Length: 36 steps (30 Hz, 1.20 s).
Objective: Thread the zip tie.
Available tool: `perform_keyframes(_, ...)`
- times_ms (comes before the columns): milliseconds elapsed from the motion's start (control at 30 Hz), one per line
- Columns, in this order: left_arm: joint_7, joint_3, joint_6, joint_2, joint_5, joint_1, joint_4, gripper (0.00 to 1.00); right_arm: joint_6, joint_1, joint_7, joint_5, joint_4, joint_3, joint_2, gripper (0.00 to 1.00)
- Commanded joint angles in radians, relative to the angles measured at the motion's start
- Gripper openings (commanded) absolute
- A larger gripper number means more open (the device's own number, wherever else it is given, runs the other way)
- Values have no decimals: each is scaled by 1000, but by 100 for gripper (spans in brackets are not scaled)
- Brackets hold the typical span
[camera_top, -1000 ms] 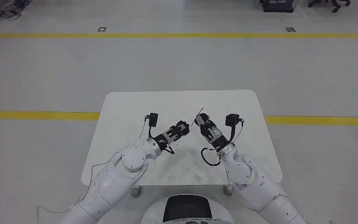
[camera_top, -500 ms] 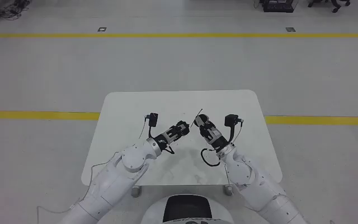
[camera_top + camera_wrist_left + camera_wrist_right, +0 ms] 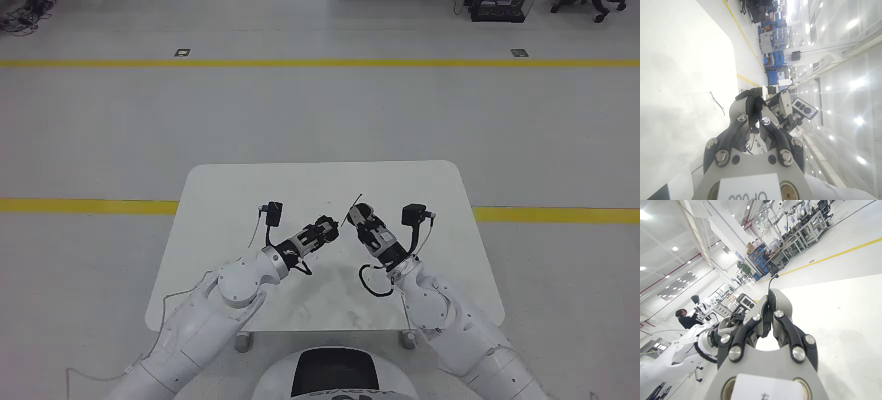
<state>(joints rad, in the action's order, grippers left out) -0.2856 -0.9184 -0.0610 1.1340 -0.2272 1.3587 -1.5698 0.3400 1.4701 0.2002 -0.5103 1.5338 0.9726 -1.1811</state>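
My right gripper is held above the middle of the white table, shut on a thin black zip tie. In the right wrist view the zip tie sticks out past the right gripper, its small head at the far end. My left gripper is close beside it, tip pointing at the right gripper, with a small gap between them. In the left wrist view the left gripper looks shut, black pads together. The zip tie shows against the table next to it.
The table's bare top spreads around both grippers, with rounded corners and an edge not far beyond them. Yellow floor lines run past the table on either side.
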Motion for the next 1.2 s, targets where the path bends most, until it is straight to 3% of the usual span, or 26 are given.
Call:
perform_keyframes(0,0,0,0,0,0,0,0,0,0,0,3,-2,1,0,1,0)
perform_keyframes(1167,0,0,0,0,0,0,0,0,0,-5,18,-9,-2,-7,2,0)
